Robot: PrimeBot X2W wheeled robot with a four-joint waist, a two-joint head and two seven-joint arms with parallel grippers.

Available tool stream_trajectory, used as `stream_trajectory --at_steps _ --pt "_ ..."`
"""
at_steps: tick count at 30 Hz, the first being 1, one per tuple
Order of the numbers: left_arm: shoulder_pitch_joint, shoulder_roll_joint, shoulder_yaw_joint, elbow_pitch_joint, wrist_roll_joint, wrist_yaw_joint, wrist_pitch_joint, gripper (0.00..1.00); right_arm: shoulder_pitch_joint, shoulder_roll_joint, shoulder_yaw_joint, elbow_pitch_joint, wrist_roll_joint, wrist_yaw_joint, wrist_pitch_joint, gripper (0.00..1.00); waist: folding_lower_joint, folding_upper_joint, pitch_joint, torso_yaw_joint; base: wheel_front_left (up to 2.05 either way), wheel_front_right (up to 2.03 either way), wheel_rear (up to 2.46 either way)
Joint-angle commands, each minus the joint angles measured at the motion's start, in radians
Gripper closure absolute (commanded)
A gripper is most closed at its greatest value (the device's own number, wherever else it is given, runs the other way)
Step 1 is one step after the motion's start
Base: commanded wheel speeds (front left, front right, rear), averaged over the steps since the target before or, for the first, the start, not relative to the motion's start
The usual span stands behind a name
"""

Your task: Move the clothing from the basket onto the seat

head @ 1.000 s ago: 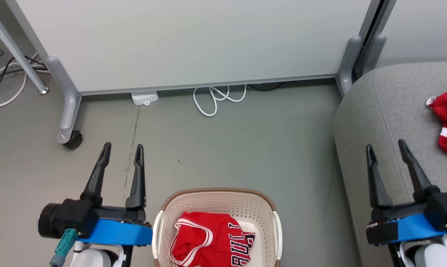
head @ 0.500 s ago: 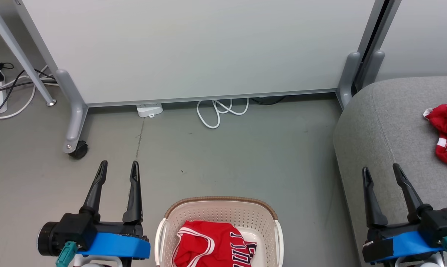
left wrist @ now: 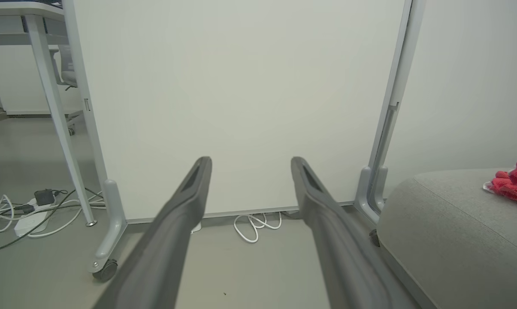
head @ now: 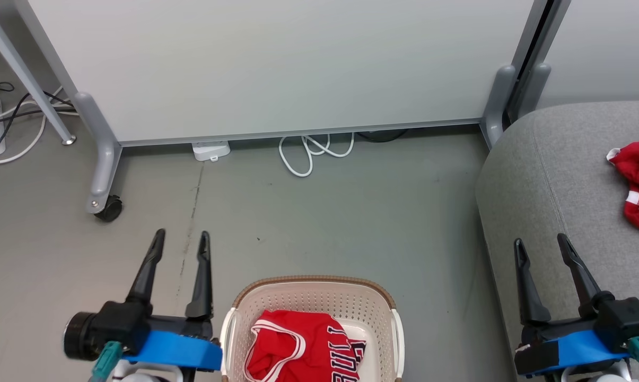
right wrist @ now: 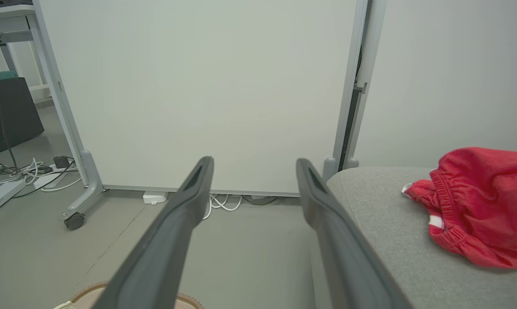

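The left gripper and the right gripper are nearest, both spread wide, holding and touching nothing. Between them the basket sits on the floor with one red garment crumpled inside. Its lettering is cut off at the frame edge, so it is probably unreadable. The right gripper hangs at the near edge of the sofa. Farther along the cushion lies the second red garment. The right wrist view shows its gathered elastic hem, which the head view crops.

basket cut off below, clothing too
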Motion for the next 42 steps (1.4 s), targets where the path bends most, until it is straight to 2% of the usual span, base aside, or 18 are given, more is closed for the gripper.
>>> stream_trajectory --at_steps 1,10,24,32,36,42 --pt "-0.024 0.013 -0.015 0.006 0.002 -0.001 -0.003 0.00 -0.012 0.003 0.002 -0.003 0.000 0.001 -0.001 0.00 0.0000 -0.0001 0.004 -0.002 0.00 0.00 0.00" --pt "-0.180 0.100 -0.230 0.143 -0.057 -0.001 -0.003 0.00 -0.081 0.003 0.028 -0.023 -0.010 0.001 -0.001 0.00 0.0000 -0.0001 0.084 -0.041 0.00 0.00 0.00" --pt "-0.512 0.217 -0.684 0.469 -0.184 -0.001 -0.003 0.00 -0.271 0.003 0.078 -0.093 -0.028 0.001 -0.001 0.00 0.0000 -0.0001 0.376 -0.157 0.00 0.00 0.00" --pt "-0.660 0.240 -0.957 0.657 -0.262 -0.001 -0.003 0.00 -0.338 0.003 0.091 -0.126 -0.030 0.001 -0.001 0.00 0.0000 -0.0001 0.509 -0.192 0.00 0.00 0.00" --pt "-0.729 0.230 -1.083 0.752 -0.310 -0.001 -0.001 0.00 -0.365 0.003 0.095 -0.145 -0.034 0.001 -0.001 0.00 0.0000 -0.0001 0.572 -0.201 0.00 0.00 0.00" --pt "-0.794 0.224 -1.173 0.857 -0.363 -0.001 0.040 0.00 -0.395 0.003 0.105 -0.176 -0.038 0.001 -0.001 0.00 0.0000 -0.0001 0.663 -0.214 0.00 0.00 0.00"
